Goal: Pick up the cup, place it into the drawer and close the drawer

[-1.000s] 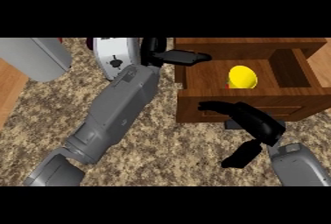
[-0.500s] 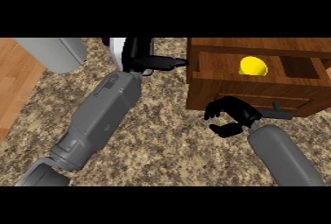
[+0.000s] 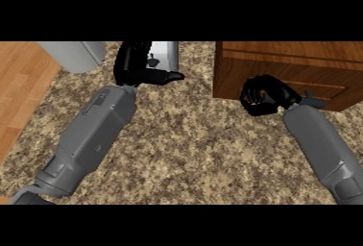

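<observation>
Head view only.

Right hand curled into a fist, nothing visibly held, knuckles against the drawer front, just beside the small handle to its right. Drawer front looks flush with the cabinet body, no opening showing; judged closed or within a hair of it. Cup not visible anywhere; likely inside the drawer, can't confirm.

Left hand well apart from the drawer, off to the left of the right fingers, over the counter. Fingers mostly straight, thumb poking right toward the cabinet, holding nothing. Grey box further left of it, white panel just behind it.

Key relation: drawer face lies directly ahead of the right fingers, long axis running left-right across the fist. Right hand far nearer than left, so any last push belongs to it, straight away from the body. Task judged at the final step, possibly done.

Risk: fist sits left of handle, so an off-centre push could skew the drawer.
</observation>
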{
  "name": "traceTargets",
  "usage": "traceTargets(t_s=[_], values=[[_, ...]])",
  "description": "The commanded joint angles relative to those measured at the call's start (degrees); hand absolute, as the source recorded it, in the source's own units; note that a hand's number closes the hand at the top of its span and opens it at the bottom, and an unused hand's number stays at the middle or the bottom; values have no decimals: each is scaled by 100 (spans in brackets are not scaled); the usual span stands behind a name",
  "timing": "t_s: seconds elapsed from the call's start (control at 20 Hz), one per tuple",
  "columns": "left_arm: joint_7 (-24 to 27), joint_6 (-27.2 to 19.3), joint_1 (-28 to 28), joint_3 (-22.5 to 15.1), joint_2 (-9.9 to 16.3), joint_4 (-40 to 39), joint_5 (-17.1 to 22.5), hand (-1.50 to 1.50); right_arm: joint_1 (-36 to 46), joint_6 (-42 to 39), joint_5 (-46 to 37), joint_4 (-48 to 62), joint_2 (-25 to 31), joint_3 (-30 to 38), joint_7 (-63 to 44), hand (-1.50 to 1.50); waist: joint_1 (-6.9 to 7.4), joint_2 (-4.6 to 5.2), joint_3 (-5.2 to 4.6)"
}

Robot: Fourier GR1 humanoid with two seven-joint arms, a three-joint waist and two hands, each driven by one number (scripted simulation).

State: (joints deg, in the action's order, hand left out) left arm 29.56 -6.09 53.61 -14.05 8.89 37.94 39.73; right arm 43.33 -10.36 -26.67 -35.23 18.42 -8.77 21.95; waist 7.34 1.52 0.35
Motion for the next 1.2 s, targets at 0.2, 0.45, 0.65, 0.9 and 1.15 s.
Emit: traceTargets(t_s=[0.2, 0.45, 0.65, 0.9, 1.15], values=[[-147, 410, -424, -58, 295, 343, 40, -150, 1037, 234, 312, 807, 397, 746, -119, 150, 251, 68, -8], [-129, 458, -566, -128, 324, 460, -6, -150, 1163, -100, 541, 725, 668, 922, -194, 150, 408, 81, -12], [-232, 556, -528, -140, 294, 549, 47, -150, 1127, -259, 651, 610, 758, 966, -138, 150, 422, 111, -10], [-167, 595, -633, -147, 270, 627, 56, -150, 1046, -521, 832, 446, 904, 1056, -132, 150, 516, 143, -13], [-207, 708, -700, -163, 341, 697, 65, -150, 964, -822, 949, 303, 1108, 1097, -150, 150, 535, 134, -15]])
